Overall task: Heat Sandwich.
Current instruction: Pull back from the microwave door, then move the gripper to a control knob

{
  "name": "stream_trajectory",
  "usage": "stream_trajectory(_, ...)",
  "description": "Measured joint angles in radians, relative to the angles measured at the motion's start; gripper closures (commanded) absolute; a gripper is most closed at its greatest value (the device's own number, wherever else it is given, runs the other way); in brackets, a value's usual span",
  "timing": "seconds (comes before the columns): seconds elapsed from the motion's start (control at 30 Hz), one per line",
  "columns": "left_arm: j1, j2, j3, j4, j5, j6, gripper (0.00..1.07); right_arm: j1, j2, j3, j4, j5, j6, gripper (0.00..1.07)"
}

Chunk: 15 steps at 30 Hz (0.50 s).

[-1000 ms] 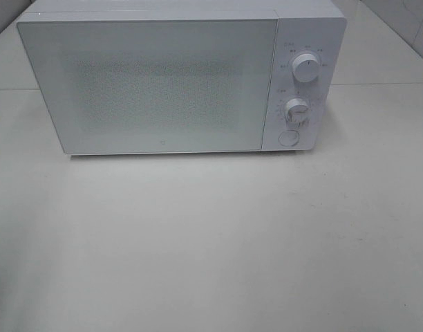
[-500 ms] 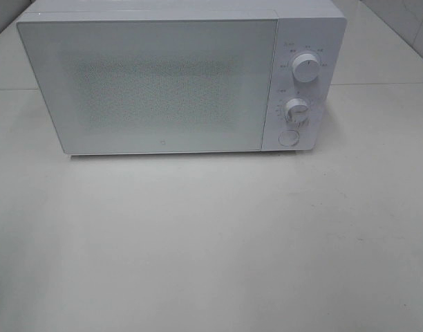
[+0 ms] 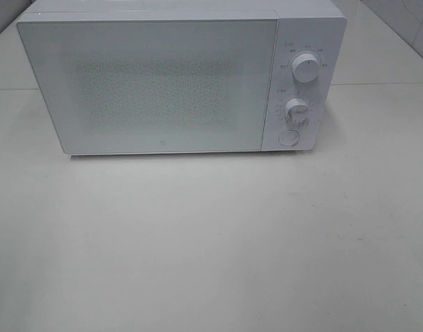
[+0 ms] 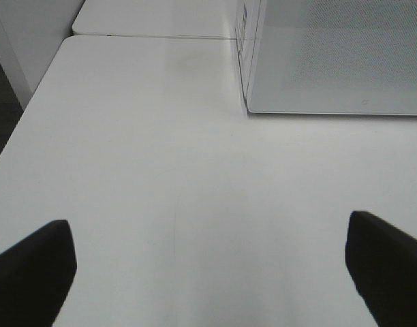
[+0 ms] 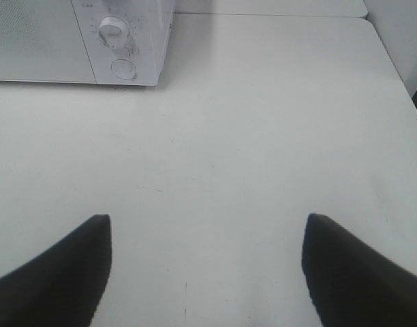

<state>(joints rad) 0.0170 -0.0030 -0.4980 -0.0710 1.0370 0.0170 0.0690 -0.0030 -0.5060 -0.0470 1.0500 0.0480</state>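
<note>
A white microwave (image 3: 177, 76) stands at the back of the table with its door shut. Its two dials (image 3: 305, 69) and round button (image 3: 288, 137) are on the right side. It also shows in the left wrist view (image 4: 331, 54) and the right wrist view (image 5: 79, 41). The sandwich and its pink plate are out of view. My left gripper (image 4: 208, 272) is open and empty over bare table, left of the microwave. My right gripper (image 5: 205, 266) is open and empty over bare table, in front and right of the microwave. Neither gripper shows in the exterior high view.
The white table (image 3: 211, 242) stretches in front of the microwave. Its left edge (image 4: 18, 129) and right edge (image 5: 399, 75) show in the wrist views. A seam to a second table (image 4: 154, 35) runs behind.
</note>
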Motion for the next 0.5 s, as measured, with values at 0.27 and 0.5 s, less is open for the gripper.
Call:
stream_trajectory(0.27,0.0,0.0,0.0,0.0,0.0,0.0,0.05,0.0,0.0,0.0,0.0,0.0,0.0,0.32)
stream_trajectory(0.5,0.0,0.0,0.0,0.0,0.0,0.0,0.05,0.0,0.0,0.0,0.0,0.0,0.0,0.32)
